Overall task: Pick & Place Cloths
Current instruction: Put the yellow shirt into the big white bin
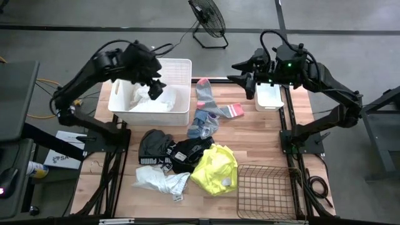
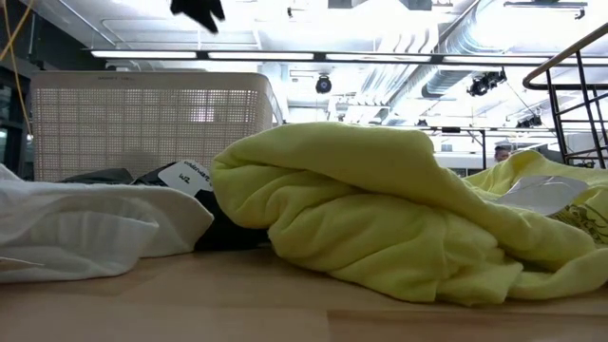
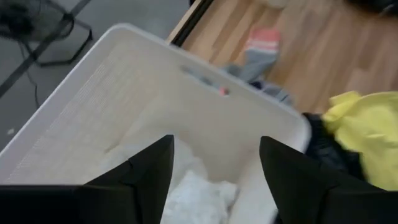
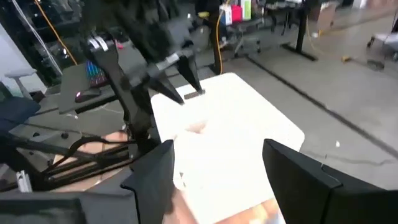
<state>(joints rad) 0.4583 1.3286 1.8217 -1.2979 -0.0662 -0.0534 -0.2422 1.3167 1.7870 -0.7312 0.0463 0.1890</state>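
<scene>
At the near edge of the wooden table (image 1: pixel 262 150) lie a crumpled white cloth (image 1: pixel 159 182), a neon yellow garment (image 1: pixel 215 167) and, just beside it on the right, the brown wire basket (image 1: pixel 265 190). In the low view the yellow garment (image 2: pixel 380 214) fills the foreground with the white cloth (image 2: pixel 85 228) to its left. Just behind them sit black garments with white print (image 1: pixel 169 152), touching the yellow one. Farther back are small grey-blue socks (image 1: pixel 203 125) and a longer grey sock with a pink cuff (image 1: pixel 215 103). At the far left stands the big white perforated plastic tub (image 1: pixel 178 72) with white fabric (image 1: pixel 150 100) inside. The left gripper (image 1: pixel 154 87) hovers over that fabric, fingers (image 3: pixel 146 171) about half open and holding nothing. The right gripper (image 1: pixel 245 74) hangs above the far edge beside a small white bin (image 1: pixel 270 97), fingers (image 4: pixel 155 168) parted and empty
</scene>
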